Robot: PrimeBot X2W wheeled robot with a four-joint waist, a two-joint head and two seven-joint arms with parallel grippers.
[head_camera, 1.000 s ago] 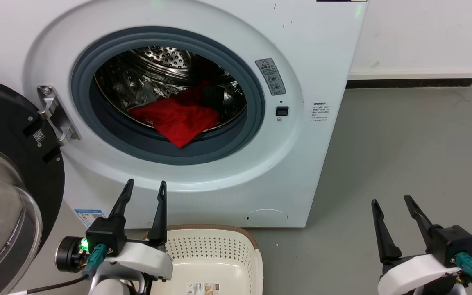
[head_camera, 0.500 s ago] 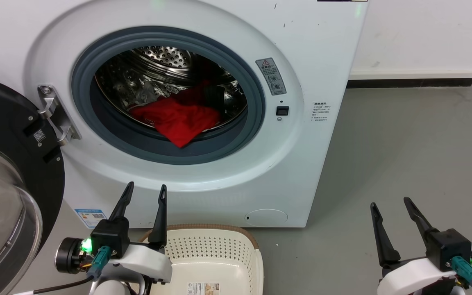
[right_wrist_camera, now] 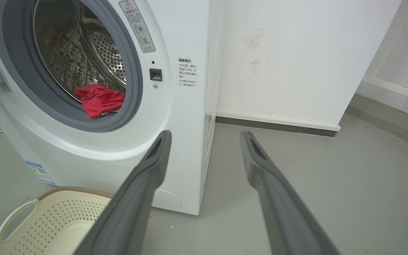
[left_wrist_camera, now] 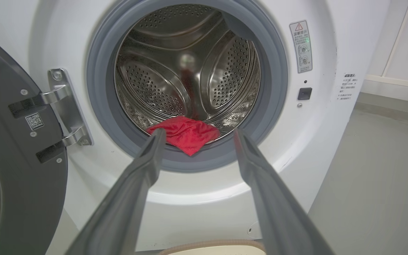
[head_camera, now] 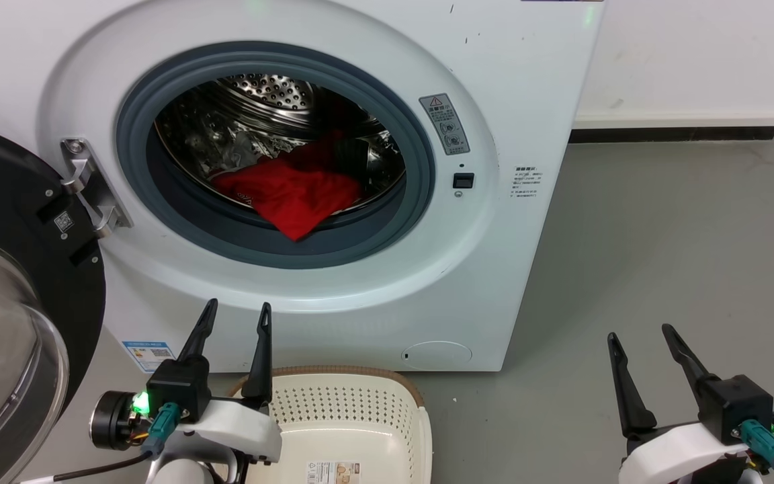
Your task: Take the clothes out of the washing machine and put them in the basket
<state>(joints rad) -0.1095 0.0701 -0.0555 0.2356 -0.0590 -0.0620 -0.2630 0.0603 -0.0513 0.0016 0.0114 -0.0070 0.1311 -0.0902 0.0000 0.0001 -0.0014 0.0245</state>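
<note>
The white washing machine (head_camera: 514, 121) stands with its door swung open to the left. The red clothes (head_camera: 293, 191) lie at the front of the steel drum, one corner hanging over the grey seal; they are also seen as the clothes (left_wrist_camera: 186, 134) and the clothes (right_wrist_camera: 99, 99). The cream basket (head_camera: 347, 407) with a brown rim sits on the floor right below the porthole. My left gripper (head_camera: 238, 314) is open and empty, just left of the basket, well below the porthole. My right gripper (head_camera: 641, 339) is open and empty, over the floor to the right of the machine.
The black-framed glass door (head_camera: 4, 323) juts out at the left, close to my left arm. Grey floor (head_camera: 662, 235) stretches to the right of the machine up to a white wall (head_camera: 689, 54) with a dark skirting.
Both grippers have sunk slightly in the head view. The clothes and the basket have not moved.
</note>
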